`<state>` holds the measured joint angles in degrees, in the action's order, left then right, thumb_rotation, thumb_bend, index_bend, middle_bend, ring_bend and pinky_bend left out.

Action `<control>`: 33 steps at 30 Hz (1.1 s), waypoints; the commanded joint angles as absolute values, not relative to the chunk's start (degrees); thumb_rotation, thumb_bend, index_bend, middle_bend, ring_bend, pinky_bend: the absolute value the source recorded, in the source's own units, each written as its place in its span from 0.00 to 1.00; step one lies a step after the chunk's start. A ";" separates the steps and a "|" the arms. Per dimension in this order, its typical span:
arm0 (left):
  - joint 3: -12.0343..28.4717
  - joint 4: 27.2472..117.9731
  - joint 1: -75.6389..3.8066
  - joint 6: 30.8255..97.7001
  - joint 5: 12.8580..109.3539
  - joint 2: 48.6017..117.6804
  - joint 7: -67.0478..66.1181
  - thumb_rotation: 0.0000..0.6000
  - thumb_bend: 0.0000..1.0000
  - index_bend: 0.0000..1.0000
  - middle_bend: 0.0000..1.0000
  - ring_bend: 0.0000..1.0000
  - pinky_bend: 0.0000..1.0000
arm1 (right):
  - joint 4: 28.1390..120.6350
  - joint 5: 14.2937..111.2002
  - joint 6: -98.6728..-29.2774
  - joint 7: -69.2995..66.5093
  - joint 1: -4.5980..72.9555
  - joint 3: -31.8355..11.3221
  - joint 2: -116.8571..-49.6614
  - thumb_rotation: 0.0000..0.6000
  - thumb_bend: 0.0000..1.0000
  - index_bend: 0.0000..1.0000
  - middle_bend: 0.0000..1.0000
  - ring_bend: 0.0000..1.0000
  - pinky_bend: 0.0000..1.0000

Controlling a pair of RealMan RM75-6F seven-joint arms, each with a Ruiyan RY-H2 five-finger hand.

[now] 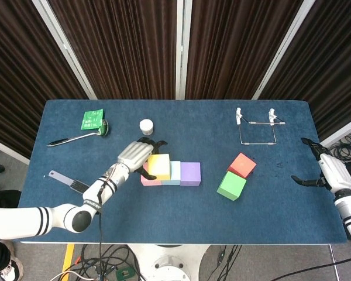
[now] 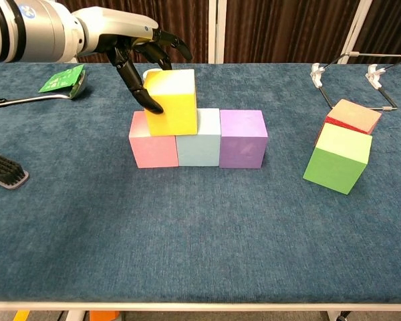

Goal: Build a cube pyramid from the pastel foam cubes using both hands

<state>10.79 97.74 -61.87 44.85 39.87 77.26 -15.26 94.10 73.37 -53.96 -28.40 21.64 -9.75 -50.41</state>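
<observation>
Atop the pink cube and blue cube, the left hand grips the yellow cube; only overhead shows the right hand, fingers spread and empty, at three o'clock.

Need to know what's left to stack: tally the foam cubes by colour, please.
pink cube: 1
light blue cube: 1
purple cube: 1
yellow cube: 1
green cube: 1
red cube: 1
Total: 6
</observation>
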 commanded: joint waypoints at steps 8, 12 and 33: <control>10.38 98.12 -62.49 44.60 39.35 76.67 -15.84 1.00 0.26 0.13 0.53 0.14 0.10 | 93.50 73.09 -53.48 -28.35 21.90 -9.70 -50.84 1.00 0.12 0.00 0.06 0.00 0.00; 10.18 97.92 -63.09 44.58 38.16 76.61 -16.50 1.00 0.26 0.13 0.53 0.14 0.10 | 93.39 73.16 -53.58 -28.25 21.87 -9.64 -50.98 1.00 0.12 0.00 0.06 0.00 0.00; 9.37 98.66 -64.08 45.39 36.50 76.43 -17.62 1.00 0.26 0.13 0.53 0.14 0.10 | 92.91 73.35 -53.47 -28.73 21.82 -9.53 -51.09 1.00 0.12 0.00 0.06 0.00 0.00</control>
<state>9.41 98.67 -64.08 45.43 36.52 76.43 -17.62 92.90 73.34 -53.47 -28.74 21.81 -9.54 -51.10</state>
